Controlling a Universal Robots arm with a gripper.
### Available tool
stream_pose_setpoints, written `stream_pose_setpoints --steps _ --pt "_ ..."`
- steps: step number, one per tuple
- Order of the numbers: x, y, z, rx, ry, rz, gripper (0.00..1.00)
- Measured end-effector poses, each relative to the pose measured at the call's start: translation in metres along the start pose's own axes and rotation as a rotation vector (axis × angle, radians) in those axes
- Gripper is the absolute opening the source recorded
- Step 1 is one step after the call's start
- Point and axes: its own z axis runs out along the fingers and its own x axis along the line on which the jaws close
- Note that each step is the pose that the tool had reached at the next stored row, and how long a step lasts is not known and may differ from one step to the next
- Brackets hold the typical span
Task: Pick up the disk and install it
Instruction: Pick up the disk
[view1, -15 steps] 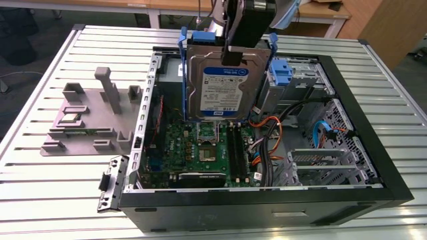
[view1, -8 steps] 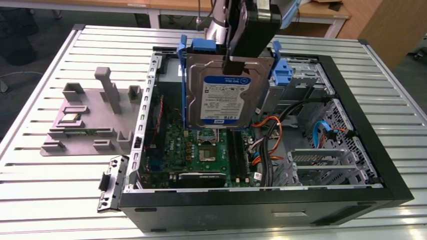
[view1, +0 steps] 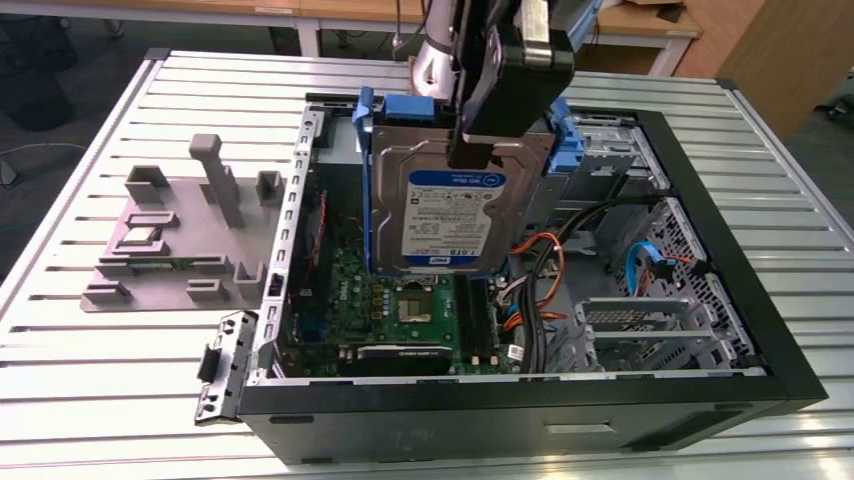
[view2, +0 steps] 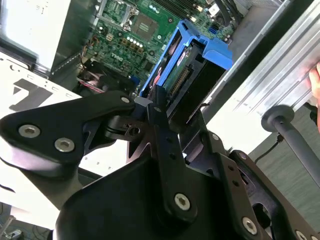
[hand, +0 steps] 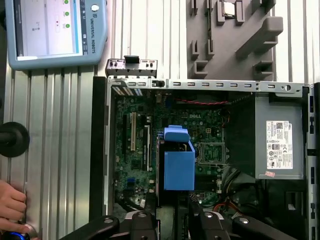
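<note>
The disk (view1: 447, 215) is a silver drive with a white-and-blue label in a blue carrier frame. It hangs upright over the open black computer case (view1: 534, 405), above the green motherboard (view1: 414, 310). My gripper (view1: 471, 150) is shut on its upper part, with black fingers pressing its flat faces. In the second wrist view the disk (view2: 197, 60) appears end-on, connector edge towards the camera, gripped between the fingers (view2: 161, 107). In the first wrist view the blue carrier (hand: 179, 167) sits over the board, just beyond my gripper (hand: 175, 217).
A grey fixture tray (view1: 174, 240) lies on the slatted table at the exterior view's left. A metal drive cage (view1: 641, 330) and orange cables (view1: 541, 270) fill the case's right side. A grey power-supply box (hand: 280, 145), a teach pendant (hand: 55, 30) and a person's hand (hand: 10, 205) are nearby.
</note>
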Motion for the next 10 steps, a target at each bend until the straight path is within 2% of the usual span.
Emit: stream_pose_setpoints --steps 2,8,10 --pt "0.0025 0.0 -0.0001 0.0 0.0004 0.0 0.35" --pt "0.0027 -0.0002 -0.0002 -0.0001 0.0006 0.0 0.35" --pt "0.0027 -0.0034 -0.0002 0.0 0.0005 0.0 0.35"
